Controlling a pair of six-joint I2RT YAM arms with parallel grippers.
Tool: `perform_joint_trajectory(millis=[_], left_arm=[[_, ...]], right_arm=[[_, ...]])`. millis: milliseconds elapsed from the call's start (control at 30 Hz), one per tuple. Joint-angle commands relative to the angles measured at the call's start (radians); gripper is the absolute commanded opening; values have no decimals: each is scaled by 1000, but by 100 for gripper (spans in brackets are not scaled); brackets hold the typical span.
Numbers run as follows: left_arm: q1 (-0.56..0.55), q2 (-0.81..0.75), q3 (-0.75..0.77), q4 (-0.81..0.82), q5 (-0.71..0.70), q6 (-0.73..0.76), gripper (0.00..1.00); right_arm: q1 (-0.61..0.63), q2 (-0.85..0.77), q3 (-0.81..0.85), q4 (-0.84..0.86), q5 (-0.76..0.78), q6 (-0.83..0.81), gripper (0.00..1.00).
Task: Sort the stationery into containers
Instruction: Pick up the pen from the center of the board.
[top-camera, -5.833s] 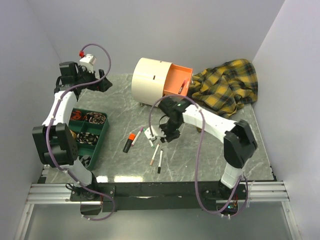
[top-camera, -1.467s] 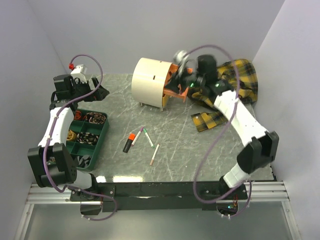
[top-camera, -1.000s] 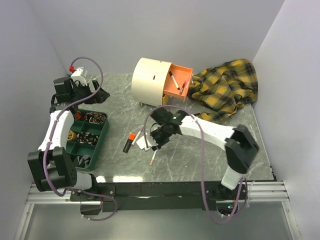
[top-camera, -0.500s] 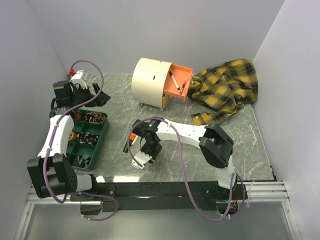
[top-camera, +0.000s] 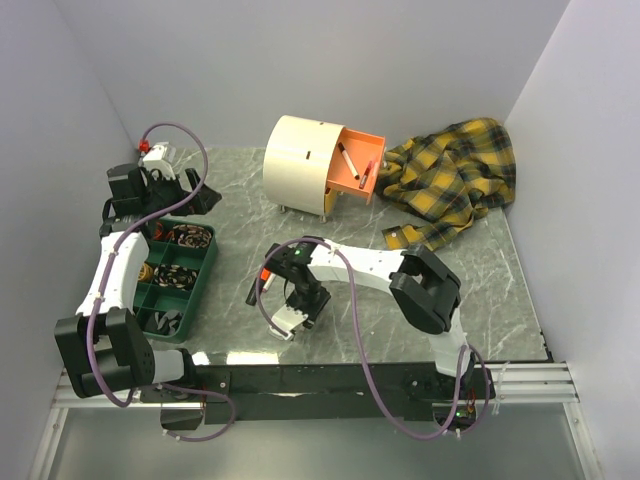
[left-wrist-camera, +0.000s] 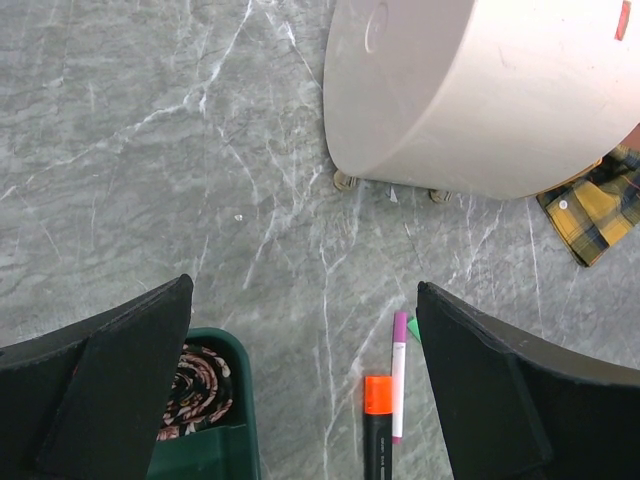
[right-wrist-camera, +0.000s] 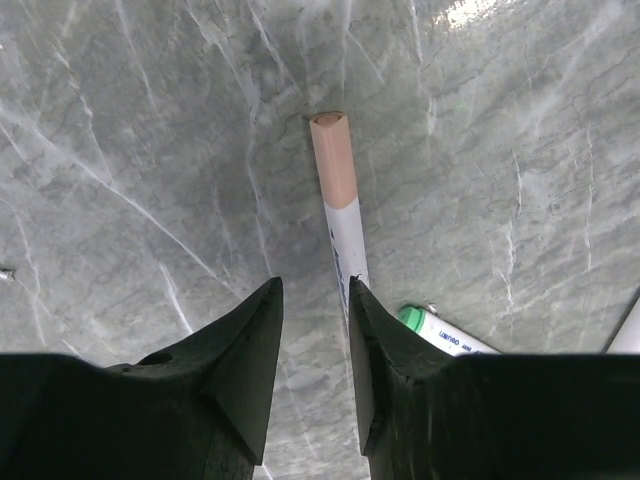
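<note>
Right wrist view: our right claw (right-wrist-camera: 312, 285) hangs low over the grey marbled surface (right-wrist-camera: 150, 150). Its fingers are part-way apart with bare stone showing between them, and nothing is clamped. A thin white pen with a peach cap (right-wrist-camera: 338, 190) lies flat just ahead, its barrel running under one fingertip; we cannot tell whether they touch. A green-capped white pen (right-wrist-camera: 440, 330) lies beside it.

Left wrist view: left claw (left-wrist-camera: 305, 290) spread fully and empty, near the cream round-topped cabinet (left-wrist-camera: 480, 90). Below it, an orange-capped black marker (left-wrist-camera: 377, 425) and a pink-capped white pen (left-wrist-camera: 399, 375) lie side by side, next to a dark green divided tray (left-wrist-camera: 235, 400).

Top view: the cabinet's orange drawer (top-camera: 352, 170) stands pulled out with pens (top-camera: 341, 158) inside. A yellow plaid cloth (top-camera: 455, 175) lies just beyond.
</note>
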Motion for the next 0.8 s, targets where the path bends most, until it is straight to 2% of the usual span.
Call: perform_joint_trajectory(millis=[0,500,733,767], left_arm=[[7,-15,-3,36,20,-6,99],[13,-24,-18,27,3,5,100],[23,-36,-33,16,-2,11,100],[23,-35,-34,16,-2,13,99]], right_arm=[[-5,23,22,5,2,9,40],[-11,108,46,29,-10,27,36],[-16,102,-52,78,5,45,17],[-19,99,-57,88,-8,53,8]])
